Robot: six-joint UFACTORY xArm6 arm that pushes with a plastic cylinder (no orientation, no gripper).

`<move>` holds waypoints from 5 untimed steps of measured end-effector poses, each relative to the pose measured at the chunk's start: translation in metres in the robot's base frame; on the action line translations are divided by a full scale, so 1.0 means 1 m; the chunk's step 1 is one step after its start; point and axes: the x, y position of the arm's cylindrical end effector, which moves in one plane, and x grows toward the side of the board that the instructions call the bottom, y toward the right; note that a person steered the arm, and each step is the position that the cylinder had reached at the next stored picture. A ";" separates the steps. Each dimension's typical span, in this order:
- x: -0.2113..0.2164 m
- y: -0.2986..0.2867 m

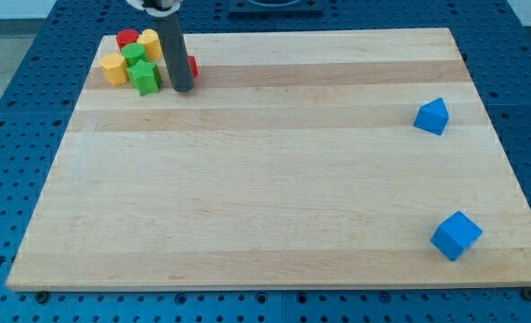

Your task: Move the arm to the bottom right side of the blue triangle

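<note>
Standing at the table's [274, 224] top-left, my tip [183, 89] is seen, a bare rod grasping nothing, beside two green blocks [143, 77], two yellow [114, 68], two red [126, 39]. Two blue blocks are counted: the blue triangle [432, 117] far right of my tip, a blue cube [456, 236] below it.

Looks like a robotics lab. Pale wooden desk [274, 197] sitting on a blue perforated mounting plate [32, 72]. Little coloured test blocks scattered about.

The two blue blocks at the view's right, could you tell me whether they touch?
Apart. The camera view shows bare wood between the blue triangle and the blue cube below it.
</note>
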 end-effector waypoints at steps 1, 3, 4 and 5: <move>-0.015 -0.003; -0.021 -0.003; 0.047 0.027; 0.126 0.100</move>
